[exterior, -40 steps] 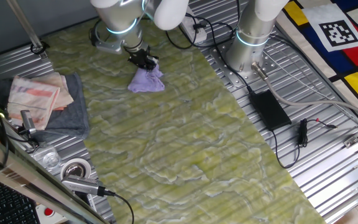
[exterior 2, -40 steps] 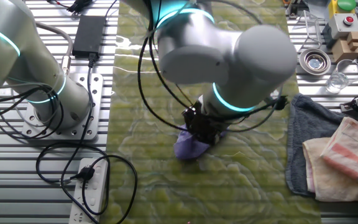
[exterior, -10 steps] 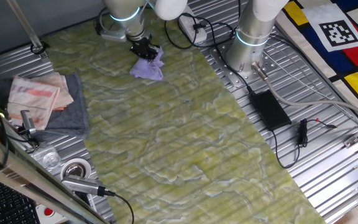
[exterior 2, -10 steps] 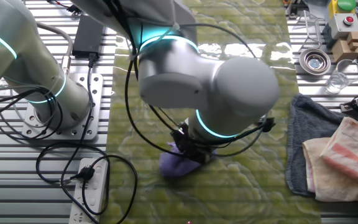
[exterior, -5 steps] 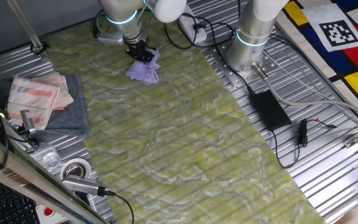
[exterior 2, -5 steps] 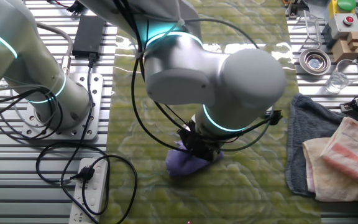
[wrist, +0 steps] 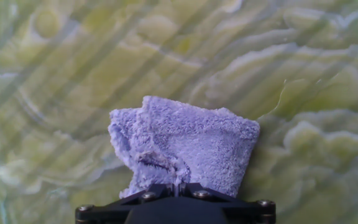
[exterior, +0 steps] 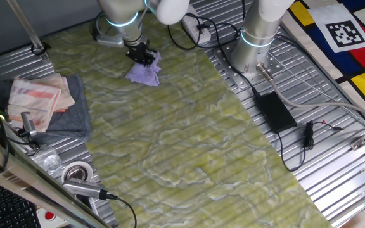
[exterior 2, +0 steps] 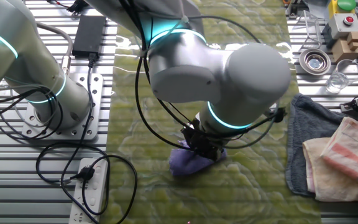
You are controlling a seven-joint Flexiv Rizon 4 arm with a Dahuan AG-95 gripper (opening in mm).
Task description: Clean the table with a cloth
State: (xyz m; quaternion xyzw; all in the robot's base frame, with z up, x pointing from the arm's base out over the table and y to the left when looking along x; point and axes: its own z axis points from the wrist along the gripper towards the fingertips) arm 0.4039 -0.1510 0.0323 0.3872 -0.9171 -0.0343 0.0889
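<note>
Gripper pinches the purple cloth by one edge, and the cloth lies crumpled on the marbled table.

Both fixed views are unevenly lit, seemingly from overhead, and only soft, short shadows are cast. Pale glare is seen on the far end of the desk in the other fixed view. In the hand view, the desk is streaked with diagonal bands, while the cloth is rendered fairly sharp.
</note>
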